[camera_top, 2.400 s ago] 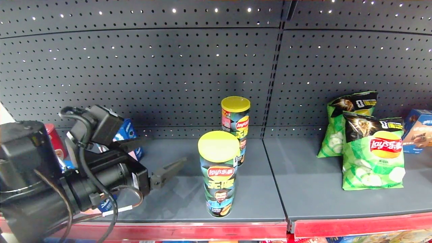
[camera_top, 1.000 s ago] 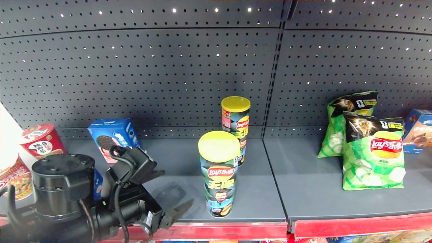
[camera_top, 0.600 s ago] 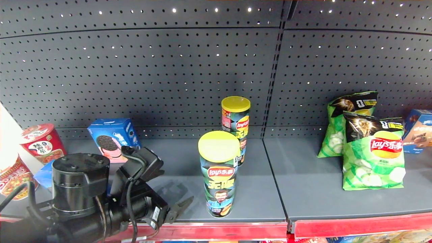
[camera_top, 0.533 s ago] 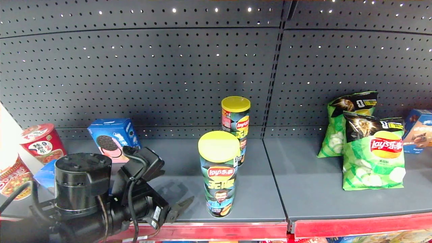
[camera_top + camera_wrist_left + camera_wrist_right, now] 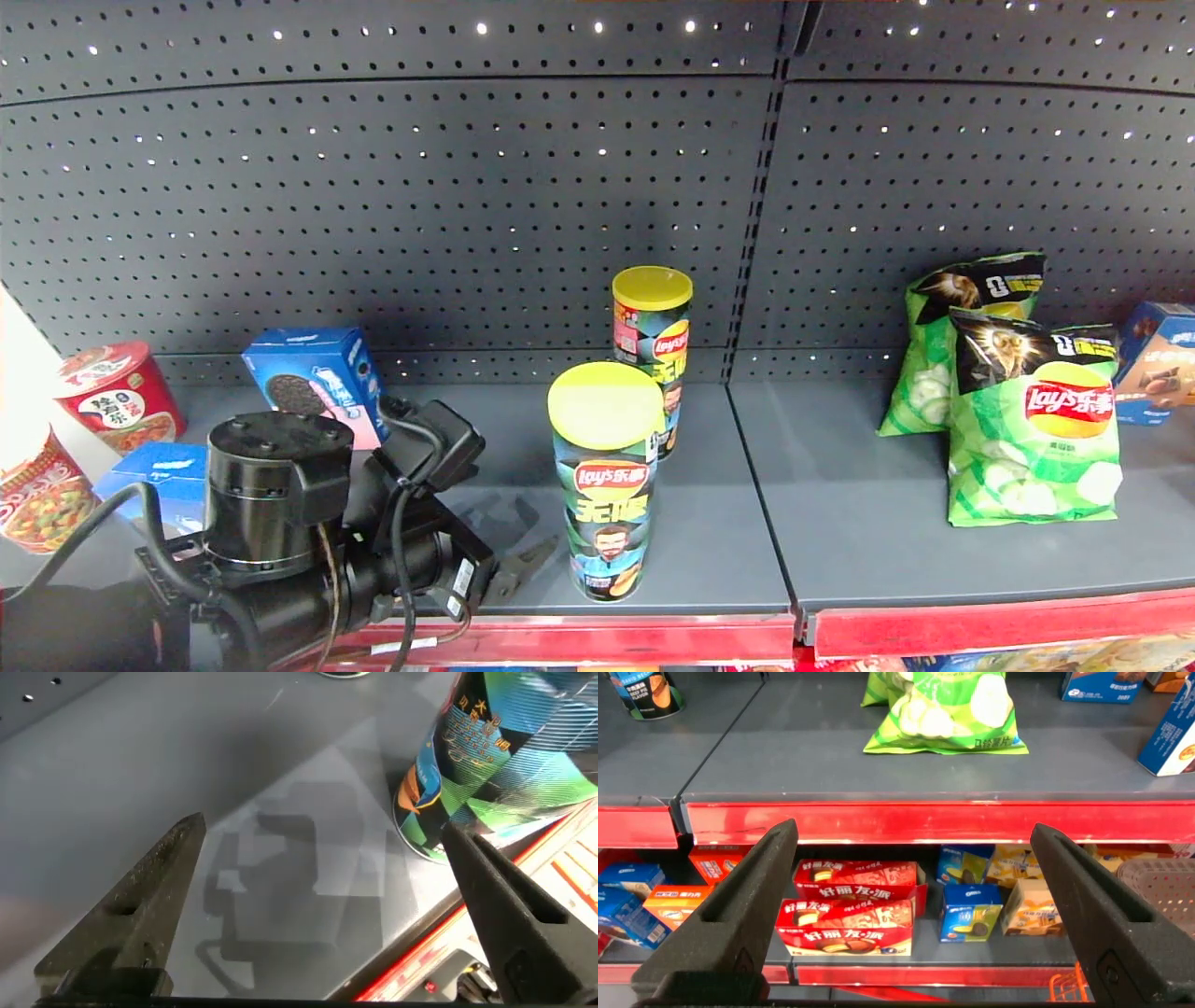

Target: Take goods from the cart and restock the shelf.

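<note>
Surface: grey metal shelf [image 5: 868, 523], two deck panels meeting at a seam, with a red rail [image 5: 980, 625] along the front edge.
Room: dark pegboard wall [image 5: 467, 205] behind; below the rail, a lower shelf with red boxes [image 5: 850, 910].
Task goods: front can [image 5: 605, 485] upright close to the front edge, just left of the seam; back can [image 5: 652, 345] upright behind it, near the pegboard wall.
Left gripper [image 5: 322, 831]: low over the front edge, just left of the front can; jaws spread wide, nothing between them.
Right gripper [image 5: 915, 833]: out in front of the red rail; jaws wide, empty.
Left neighbours: blue cookie box [image 5: 317, 378] standing at the back, a flat blue box [image 5: 154, 467] nearer, and two noodle cups [image 5: 117, 397] at the far end.
Right neighbours: two green chip bags [image 5: 1032, 439] leaning one before the other, and a blue carton [image 5: 1158, 359] beyond them.
Open room: bare deck between the cans and the bags.
</note>
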You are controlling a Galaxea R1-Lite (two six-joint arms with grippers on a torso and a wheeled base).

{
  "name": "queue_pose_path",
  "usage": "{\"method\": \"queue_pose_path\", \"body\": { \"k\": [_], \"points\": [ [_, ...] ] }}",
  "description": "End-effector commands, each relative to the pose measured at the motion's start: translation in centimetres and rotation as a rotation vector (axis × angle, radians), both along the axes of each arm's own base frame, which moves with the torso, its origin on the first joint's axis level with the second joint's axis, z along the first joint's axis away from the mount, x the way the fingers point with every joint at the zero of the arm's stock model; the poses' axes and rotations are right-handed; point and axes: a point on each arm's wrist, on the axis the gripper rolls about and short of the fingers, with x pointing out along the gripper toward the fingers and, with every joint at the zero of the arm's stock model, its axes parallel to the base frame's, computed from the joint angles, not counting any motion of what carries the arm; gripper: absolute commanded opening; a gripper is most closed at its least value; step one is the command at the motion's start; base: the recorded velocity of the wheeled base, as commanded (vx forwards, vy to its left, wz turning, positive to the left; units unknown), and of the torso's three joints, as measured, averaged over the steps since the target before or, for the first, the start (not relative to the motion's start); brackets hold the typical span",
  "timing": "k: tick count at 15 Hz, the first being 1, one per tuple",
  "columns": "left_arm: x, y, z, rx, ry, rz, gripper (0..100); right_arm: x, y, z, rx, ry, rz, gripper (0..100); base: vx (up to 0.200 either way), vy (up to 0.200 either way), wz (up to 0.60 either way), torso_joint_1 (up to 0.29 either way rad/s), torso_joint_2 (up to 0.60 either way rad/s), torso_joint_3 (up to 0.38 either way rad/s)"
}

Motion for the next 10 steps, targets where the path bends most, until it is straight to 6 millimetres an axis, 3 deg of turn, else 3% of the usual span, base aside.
{"method": "queue_pose_path", "body": {
  "k": [1, 10],
  "points": [
    [0.2, -0.21, -0.39, 0.008, 0.013, -0.003, 100, 0.01, 0.0, 0.0, 0.0, 0.001, 0.0, 100, 0.0, 0.0, 0.0, 0.0, 0.0, 0.0],
    [0.79, -0.95, -0.69, 0.016, 0.019, -0.006, 100, 0.01, 0.0, -0.01, 0.0, 0.003, 0.0, 100, 0.0, 0.0, 0.0, 0.0, 0.0, 0.0]
  ]
}}
